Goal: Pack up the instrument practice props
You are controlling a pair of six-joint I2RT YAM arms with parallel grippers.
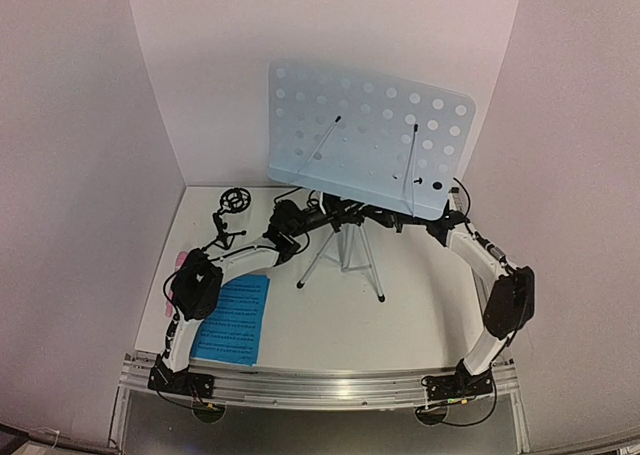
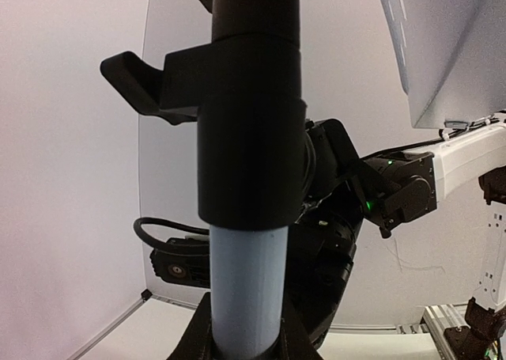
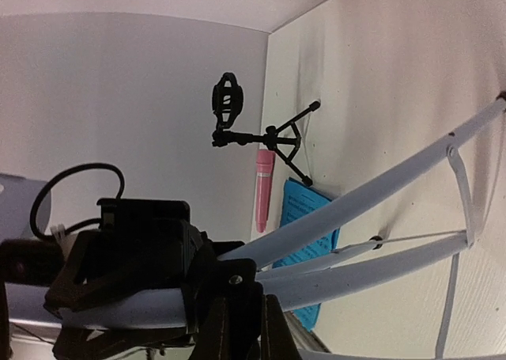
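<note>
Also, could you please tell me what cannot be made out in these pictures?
- Pink microphone: top view, almost all hidden behind the left arm.
- Blue sheet music: top view, print too small; left arm covers one edge.
- Right jaws: a dark blur at the right wrist view's bottom edge; whether they grip the music stand is unclear.

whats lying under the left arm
A blue sheet-music page lies flat on the table beneath the left arm; its left edge is covered by the arm, so whether a second page sits there cannot be seen.
</note>
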